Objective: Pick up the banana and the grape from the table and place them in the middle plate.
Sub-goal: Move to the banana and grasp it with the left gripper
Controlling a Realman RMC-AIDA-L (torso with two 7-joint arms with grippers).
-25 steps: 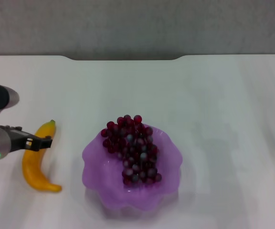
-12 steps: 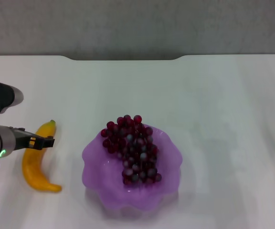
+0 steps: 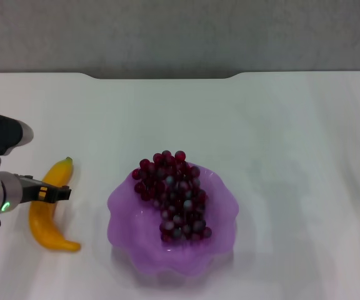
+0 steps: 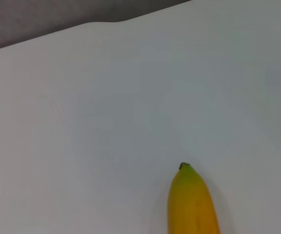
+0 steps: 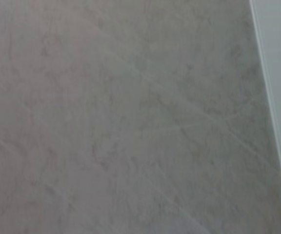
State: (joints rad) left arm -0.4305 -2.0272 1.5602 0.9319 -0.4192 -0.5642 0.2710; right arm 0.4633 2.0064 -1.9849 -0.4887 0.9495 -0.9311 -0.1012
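The banana (image 3: pixel 45 209) lies on the white table (image 3: pixel 274 137) at the left, its dark green tip pointing to the far side; the tip also shows in the left wrist view (image 4: pixel 191 202). My left gripper (image 3: pixel 56 193) reaches in from the left edge and sits over the banana's middle. The grape bunch (image 3: pixel 174 195) lies inside the purple scalloped middle plate (image 3: pixel 220 234), near the table's front centre. The right arm is out of the head view, and its wrist view shows only a grey surface.
The table's far edge has a shallow notch (image 3: pixel 161 76) with a grey wall behind it. White tabletop stretches to the right of the plate and behind it.
My left gripper has lowered slightly, staying over the same part of the banana. The banana, grapes and plate have not moved.
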